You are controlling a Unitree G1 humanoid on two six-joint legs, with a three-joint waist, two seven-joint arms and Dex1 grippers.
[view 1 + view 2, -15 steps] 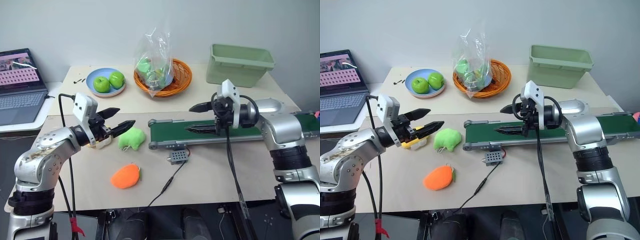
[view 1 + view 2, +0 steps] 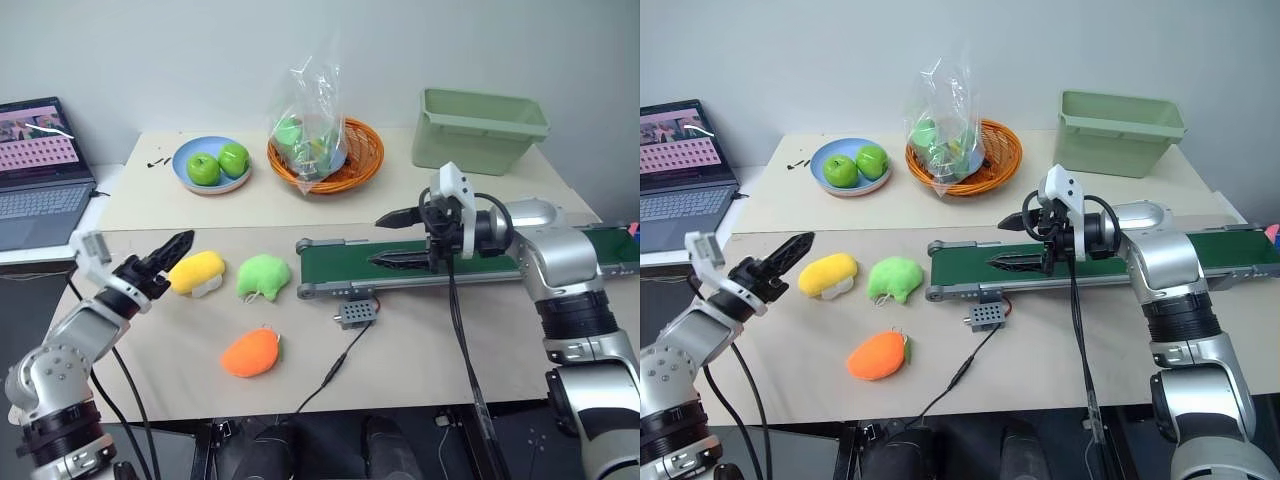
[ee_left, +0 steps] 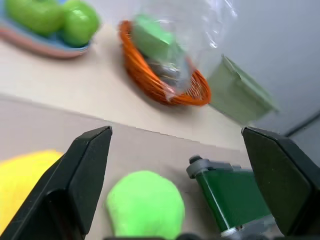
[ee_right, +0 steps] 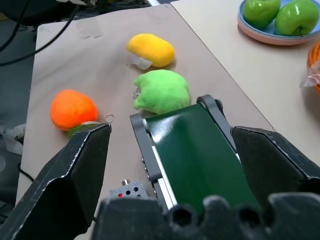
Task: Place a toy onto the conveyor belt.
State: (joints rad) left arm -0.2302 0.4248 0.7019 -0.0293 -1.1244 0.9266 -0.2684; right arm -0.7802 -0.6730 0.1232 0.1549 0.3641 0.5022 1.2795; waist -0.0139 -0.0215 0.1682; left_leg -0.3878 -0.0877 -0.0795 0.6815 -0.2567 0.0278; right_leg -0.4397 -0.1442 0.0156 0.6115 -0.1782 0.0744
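The yellow toy [image 2: 196, 271] lies on the table with its white patch at the front, left of a light-green plush [image 2: 263, 275]. My left gripper [image 2: 170, 256] sits just left of the toy, pointing level past it, open and empty. In the left wrist view its fingers [image 3: 87, 165] stand wide apart, with the toy [image 3: 22, 185] at the lower edge. The conveyor belt [image 2: 335, 260] runs rightward from the table's middle. My right gripper [image 2: 377, 240] hovers open over the belt's left end, holding nothing. The right wrist view shows the belt [image 4: 195, 145] and the toy [image 4: 151, 49] beyond it.
An orange plush [image 2: 250, 352] lies near the front edge. A small grey box [image 2: 357, 314] with a cable sits in front of the belt. At the back are a plate of green apples [image 2: 211, 165], an orange basket [image 2: 350, 170], a green bin [image 2: 480, 130] and a laptop [image 2: 40, 190].
My left arm has drawn back to the left, away from the yellow toy. The toy now lies uncovered on the table. The right gripper has stayed over the belt's end.
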